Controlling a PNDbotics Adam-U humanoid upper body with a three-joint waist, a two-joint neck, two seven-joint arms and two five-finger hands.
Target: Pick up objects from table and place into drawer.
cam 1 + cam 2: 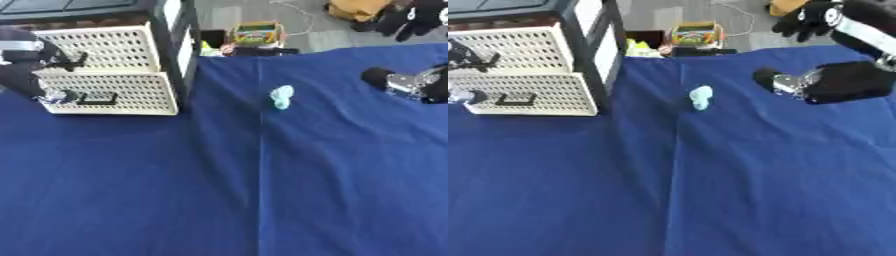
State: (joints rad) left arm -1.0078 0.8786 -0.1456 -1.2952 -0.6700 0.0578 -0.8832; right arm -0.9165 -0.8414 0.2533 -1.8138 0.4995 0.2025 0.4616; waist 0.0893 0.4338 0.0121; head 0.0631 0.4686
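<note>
The left hand (54, 95) curls its fingers at the black handle (98, 99) of the white perforated plastic drawer (109, 92). I cannot tell the right hand's (794, 82) fingers; it hovers well to the right of the small pale-blue object (281, 96) on the blue-clothed counter (262, 190). A hurried reach might knock the object away.

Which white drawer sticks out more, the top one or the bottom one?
The top drawer. Its white holey front sits further out towards the blue table than the bottom drawer below it, and the left hand is at its handle.
</note>
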